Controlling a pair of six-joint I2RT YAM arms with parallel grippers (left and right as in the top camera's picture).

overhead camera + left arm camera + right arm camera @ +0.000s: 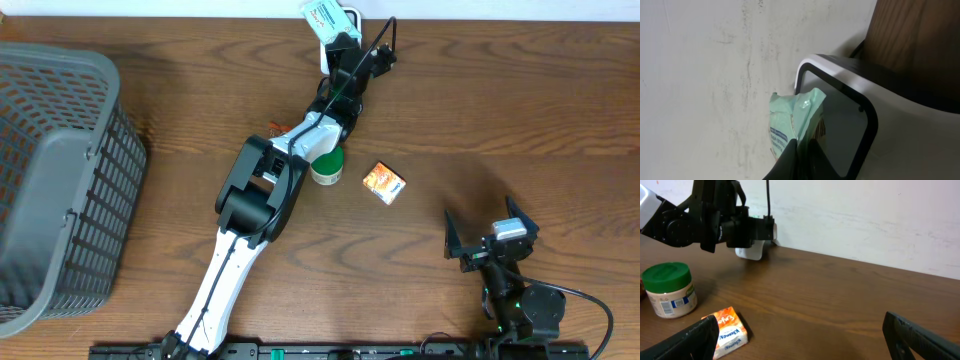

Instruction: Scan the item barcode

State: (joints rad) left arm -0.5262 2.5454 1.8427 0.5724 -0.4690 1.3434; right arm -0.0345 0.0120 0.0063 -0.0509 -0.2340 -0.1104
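Note:
My left gripper (338, 42) reaches to the table's far edge by the wall and is shut on a mint-green packet (322, 14). In the left wrist view the dark fingers (785, 160) pinch the packet's (795, 115) lower edge. It is held upright right beside the dark window of the white-rimmed barcode scanner (850, 125), its printed face turned away from the wall. The scanner (354, 14) stands against the wall. My right gripper (485, 228) hovers at the front right, open, with nothing between its fingers (700, 335).
A grey mesh basket (50, 180) fills the left side. A green-lidded jar (327, 165) stands beside the left arm, and an orange tissue pack (384, 183) lies right of it. The right wrist view shows the jar (667, 290) and pack (727, 330) ahead.

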